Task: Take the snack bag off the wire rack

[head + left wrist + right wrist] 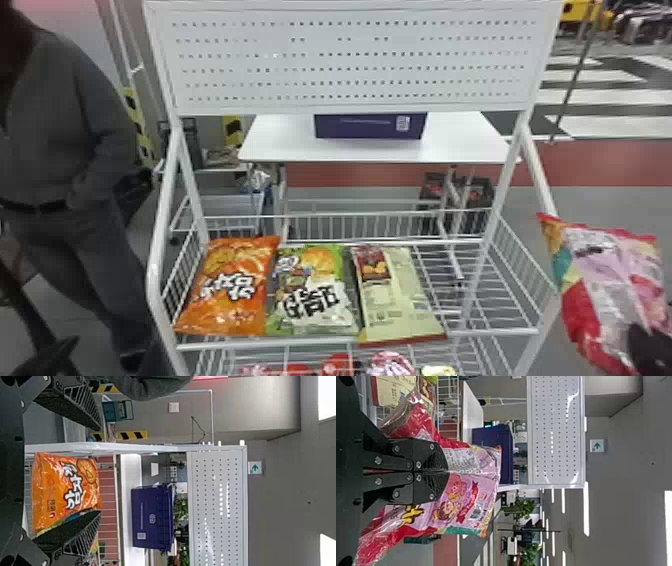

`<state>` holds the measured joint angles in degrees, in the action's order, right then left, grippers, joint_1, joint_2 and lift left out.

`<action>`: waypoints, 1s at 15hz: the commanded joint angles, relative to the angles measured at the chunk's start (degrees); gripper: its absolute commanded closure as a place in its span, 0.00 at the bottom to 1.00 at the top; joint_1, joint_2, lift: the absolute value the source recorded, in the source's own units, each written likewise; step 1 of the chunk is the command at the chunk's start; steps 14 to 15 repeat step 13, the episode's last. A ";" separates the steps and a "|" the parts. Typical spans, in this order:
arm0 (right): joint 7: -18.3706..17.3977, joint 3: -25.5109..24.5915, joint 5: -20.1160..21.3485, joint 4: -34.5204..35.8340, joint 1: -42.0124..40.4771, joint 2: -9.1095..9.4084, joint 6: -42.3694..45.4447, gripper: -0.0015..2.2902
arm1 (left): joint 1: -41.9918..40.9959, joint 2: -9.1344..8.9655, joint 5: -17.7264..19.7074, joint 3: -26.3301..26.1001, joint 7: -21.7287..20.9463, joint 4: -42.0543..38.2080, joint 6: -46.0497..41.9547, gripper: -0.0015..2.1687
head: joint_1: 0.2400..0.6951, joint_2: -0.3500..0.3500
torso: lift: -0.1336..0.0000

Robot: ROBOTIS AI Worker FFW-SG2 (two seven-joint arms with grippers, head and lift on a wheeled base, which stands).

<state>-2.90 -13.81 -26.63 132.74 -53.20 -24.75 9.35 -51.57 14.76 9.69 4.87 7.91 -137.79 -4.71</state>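
Clearly, the snack bag (607,280), pink and red with a teal patch, is being held off the wire rack (495,331) by the right gripper (650,347). In the head view it is being held up in the air, just outside the rack's right side, with its lower part being covered by the dark gripper. In the right wrist view, the bag's film is being pinched by the right gripper (447,471), whose two fingers (431,457) are being pressed close together on it. The bag is being creased around them, with its pink printed part being spread beyond their tips.

The left gripper (52,355) is being held low at the left edge of the head view, well apart from the rack. Nothing is being gripped by it; in the left wrist view its two fingers are being held wide apart.

On the upper shelf, an orange bag (235,285), a green bag (310,295) and a pale yellow bag (395,290) are being supported in a row from left to right. More packs (390,362) are being held on the lower shelf. Behind the rack, a purple box (370,127) is being supported by a white table (465,140).
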 commanded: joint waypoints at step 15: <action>0.00 0.36 -0.09 0.06 0.73 -0.04 0.00 0.88 | 0.33 0.09 -0.03 0.14 0.00 -0.20 0.10 0.07 | 0.57 0.50 | 1.00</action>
